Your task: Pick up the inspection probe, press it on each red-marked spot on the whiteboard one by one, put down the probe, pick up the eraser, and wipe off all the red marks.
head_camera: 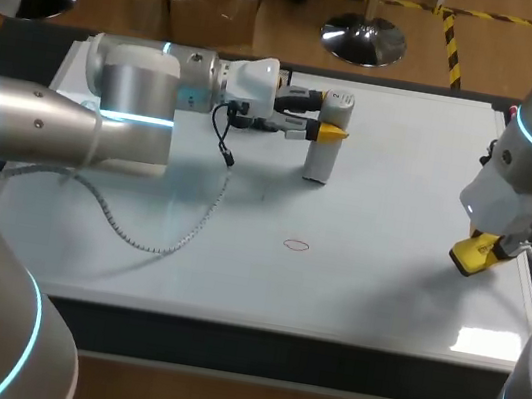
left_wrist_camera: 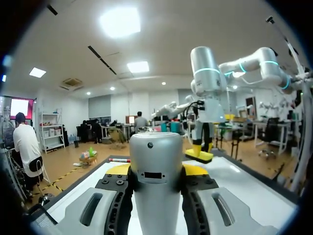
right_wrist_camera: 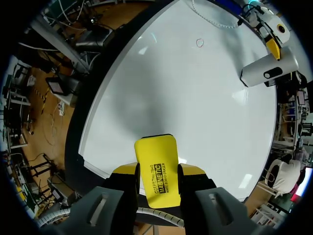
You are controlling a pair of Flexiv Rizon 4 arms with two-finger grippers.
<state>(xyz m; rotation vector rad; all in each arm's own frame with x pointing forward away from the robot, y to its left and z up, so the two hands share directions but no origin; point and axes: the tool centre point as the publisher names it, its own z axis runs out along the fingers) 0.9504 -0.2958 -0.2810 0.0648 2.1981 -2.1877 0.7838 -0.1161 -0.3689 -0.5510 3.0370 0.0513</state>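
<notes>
Closest in, the whiteboard (head_camera: 380, 309) is lying flat across the tabletop (head_camera: 223, 340), and a single small red ring (head_camera: 296, 245) is showing on its near half. I am seeing no other mark.

Further back, at the right side, the right gripper (head_camera: 483, 252) is hanging low over the board with its fingers clamped on the yellow eraser (right_wrist_camera: 157, 161). The right wrist view is showing them pressing on its two long edges. The eraser is looking like a light, hard plastic block, so a hold across its narrow width is probably suiting it. Its wiping face is hidden.

Farthest back, well apart from the ring, the left gripper (head_camera: 320, 114) is coming in sideways and squeezing the probe (head_camera: 318, 162) between its yellow tips. It is gripping high on the body, just under the rounded cap. The probe is standing upright with its foot at or just off the board; I cannot tell which. It is looking like a stiff, smooth grey cylinder, probably slick and somewhat heavier than the eraser. It is likely calling for a firm hold on opposite sides near the top, keeping it vertical while pressing.
</notes>
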